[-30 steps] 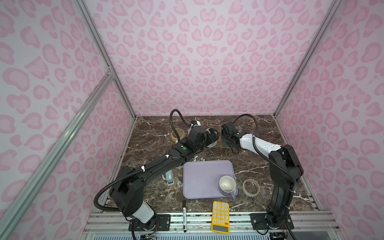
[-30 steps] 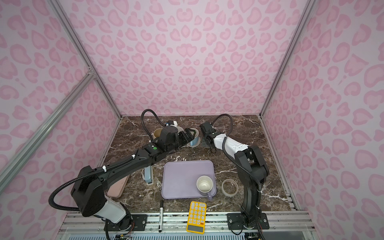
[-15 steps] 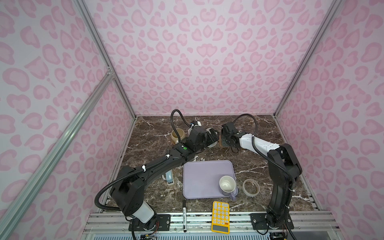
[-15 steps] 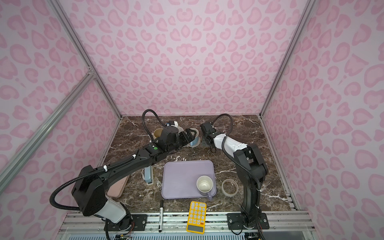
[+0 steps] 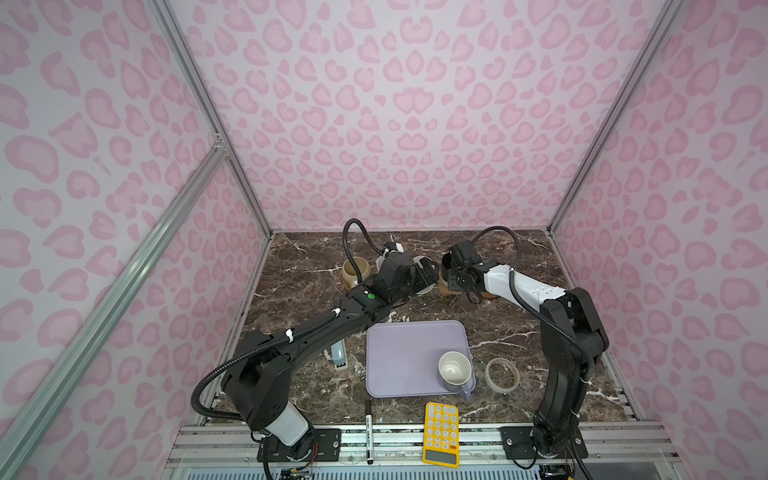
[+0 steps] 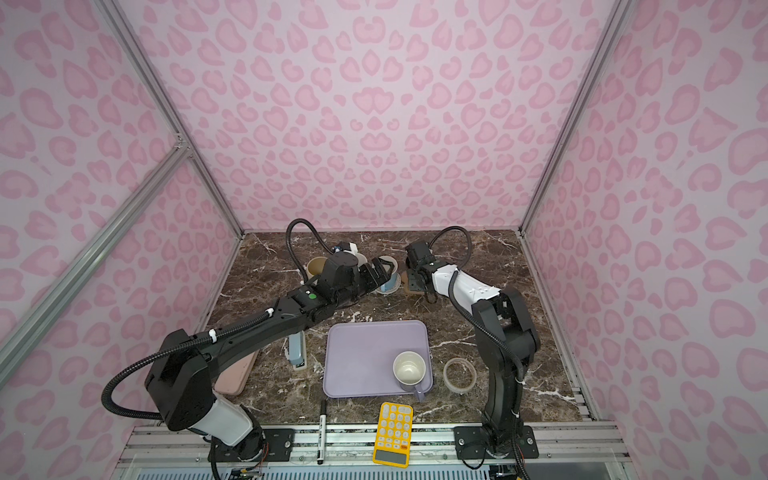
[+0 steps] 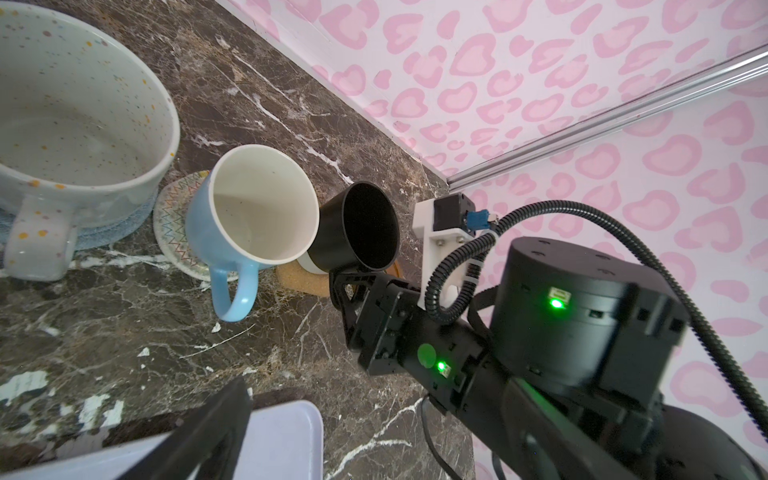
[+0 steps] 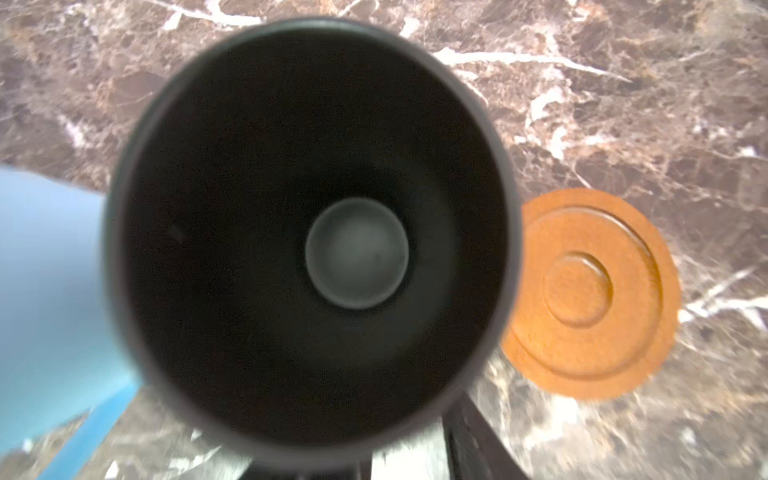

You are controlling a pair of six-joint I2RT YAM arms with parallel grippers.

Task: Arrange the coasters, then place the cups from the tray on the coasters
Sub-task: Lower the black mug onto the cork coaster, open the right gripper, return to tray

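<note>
Two black robot arms are reaching toward the back of a dark marble tabletop (image 5: pixel 519 332). The right gripper (image 7: pixel 351 284) is sitting low against a black mug (image 7: pixel 357 226), which is standing over a brown flower-shaped coaster (image 7: pixel 291 277). The mug is hiding the jaws, but they are partly open and letting go of it; I cannot tell whether the mug is fully settled. The mug is matte black inside and out, flaring slightly toward its rim, with its handle out of sight. It is probably being put here to fill the next spot in a row. A light blue mug (image 7: pixel 245 212) is standing right beside it on a cream woven coaster (image 7: pixel 174 216). A bare amber disc coaster (image 8: pixel 590 291) is lying just beside it on the other side. The left gripper (image 6: pixel 379 269) is hovering near the light blue mug with jaws spread wide, holding nothing. A lavender mug (image 5: pixel 455 372) is waiting on the tray (image 5: pixel 403 357), likely destined for the amber disc coaster.
</note>
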